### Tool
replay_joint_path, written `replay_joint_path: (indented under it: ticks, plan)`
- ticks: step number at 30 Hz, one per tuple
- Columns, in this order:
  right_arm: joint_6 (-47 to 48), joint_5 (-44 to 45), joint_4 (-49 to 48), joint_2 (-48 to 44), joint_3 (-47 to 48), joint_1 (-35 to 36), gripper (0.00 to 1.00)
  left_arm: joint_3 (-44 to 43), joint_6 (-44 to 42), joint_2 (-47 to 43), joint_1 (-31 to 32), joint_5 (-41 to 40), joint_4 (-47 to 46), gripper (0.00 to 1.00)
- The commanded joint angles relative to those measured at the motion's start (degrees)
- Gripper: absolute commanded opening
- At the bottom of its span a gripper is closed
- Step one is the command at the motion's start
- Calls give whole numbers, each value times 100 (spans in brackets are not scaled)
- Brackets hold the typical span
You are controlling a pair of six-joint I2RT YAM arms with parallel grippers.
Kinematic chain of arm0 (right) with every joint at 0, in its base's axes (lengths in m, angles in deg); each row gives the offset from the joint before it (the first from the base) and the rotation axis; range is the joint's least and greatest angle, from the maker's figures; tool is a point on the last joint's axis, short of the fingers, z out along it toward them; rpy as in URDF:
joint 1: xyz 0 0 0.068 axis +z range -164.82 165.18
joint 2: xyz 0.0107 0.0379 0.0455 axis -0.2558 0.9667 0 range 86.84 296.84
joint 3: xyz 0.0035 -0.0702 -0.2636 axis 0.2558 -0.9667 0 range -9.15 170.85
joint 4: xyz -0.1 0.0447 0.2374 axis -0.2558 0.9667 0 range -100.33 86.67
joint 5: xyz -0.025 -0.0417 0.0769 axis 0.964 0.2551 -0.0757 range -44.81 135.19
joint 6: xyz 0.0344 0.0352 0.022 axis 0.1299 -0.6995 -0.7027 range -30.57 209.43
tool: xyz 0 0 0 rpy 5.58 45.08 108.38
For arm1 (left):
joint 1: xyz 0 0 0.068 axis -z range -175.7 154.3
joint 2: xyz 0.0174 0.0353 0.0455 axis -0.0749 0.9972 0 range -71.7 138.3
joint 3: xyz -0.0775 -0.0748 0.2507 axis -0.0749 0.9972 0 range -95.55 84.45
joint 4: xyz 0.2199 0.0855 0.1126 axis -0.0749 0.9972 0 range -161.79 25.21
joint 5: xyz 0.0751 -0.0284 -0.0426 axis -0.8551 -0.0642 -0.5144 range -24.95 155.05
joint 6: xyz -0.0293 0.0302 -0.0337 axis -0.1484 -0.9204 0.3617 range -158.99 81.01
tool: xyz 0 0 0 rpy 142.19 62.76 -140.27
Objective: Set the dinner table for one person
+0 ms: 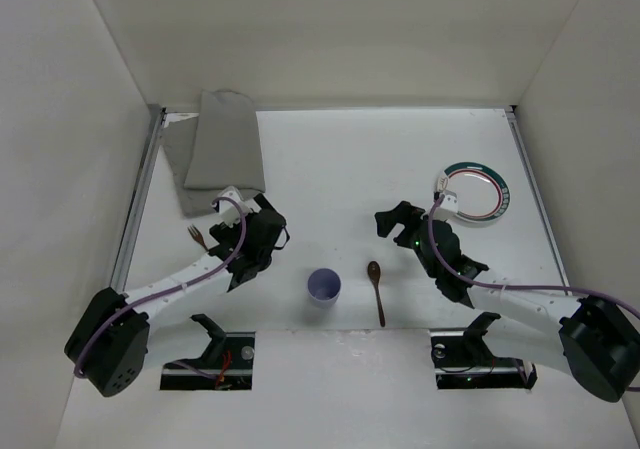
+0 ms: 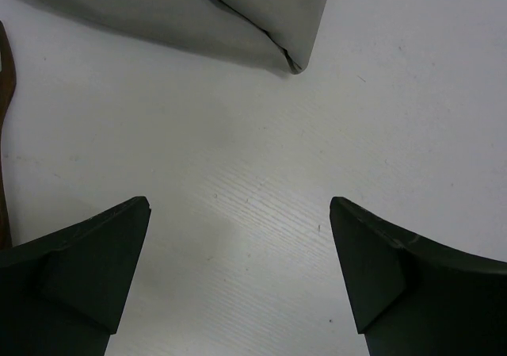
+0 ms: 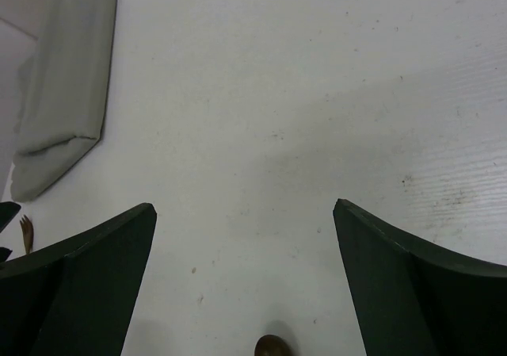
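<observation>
— Where is the dinner table (image 1: 350,159) in all this?

— It fills the view from above. It is the flat white surface under both arms, with thin metal rails (image 1: 139,204) down its two sides and white walls (image 1: 60,119) around it.

— What lies on it?

— A folded grey cloth (image 1: 225,147) lies at the far left, its far end reaching the back wall. A small brown fork (image 1: 197,236) lies on the near side of the cloth, close to the left rail. A pale purple cup (image 1: 323,287) stands upright toward the near edge. A brown spoon (image 1: 377,289) lies just to its right, bowl pointing away from the arms. A white plate (image 1: 480,194) with a green rim sits near the right rail.

— And the left claw (image 1: 243,217)?

— Released. Its wrist camera shows the two dark fingers (image 2: 79,277) spread wide over bare table with nothing between them. The corner of the cloth is just ahead, and a strip of the brown fork shows at the left edge.

— The right claw (image 1: 390,219)?

— Also released and empty. It sits between the spoon and the plate, touching neither, and points toward the left. In its wrist camera the spoon's bowl peeks in at the bottom edge, and the cloth and fork lie well off to the left.
</observation>
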Motion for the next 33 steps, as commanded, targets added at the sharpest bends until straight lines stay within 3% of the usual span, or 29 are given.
replay_joint_path:
  ticks: [1,12,14,16,18,19,21,22,23,25,27,29,33]
  plan:
    - [43,124,-304,-72,11,37,100,-241,-21,52,-81,-37,-136,100]
    - [-10,-25,-304,-37,3,55,99,-522,-653,395,-415,69,-699,100]
    - [-18,-96,-330,-72,3,55,61,-610,-934,404,-547,60,-891,100]
    - [8,-96,-313,-125,-6,55,31,-645,-1110,404,-739,112,-1234,100]
    - [-1,-131,-225,-151,11,55,18,-733,-1321,500,-1038,357,-1656,100]
    - [-18,-174,-173,-160,29,55,15,-820,-1470,605,-1205,611,-1831,94]
    - [-18,-219,-146,-151,47,55,15,-1040,-1752,886,-1556,1069,-2148,35]
    - [-18,-219,-163,-143,55,55,15,-1215,-1805,1062,-1697,1210,-2176,20]
    - [-1,-219,-172,-116,64,55,15,-1434,-1849,1281,-1812,1359,-2185,15]
    - [34,-227,-181,-46,99,55,16,-2005,-2033,1842,-1944,1466,-2054,13]
    - [61,-254,-155,-11,126,55,19,-2759,-2419,2580,-1997,1580,-1861,20]
    - [78,-315,-207,-37,117,55,30,-3568,-2893,3345,-2024,1598,-1562,33]
    - [122,-307,-295,-81,73,64,51,-4896,-3404,4585,-2041,1449,-903,43]
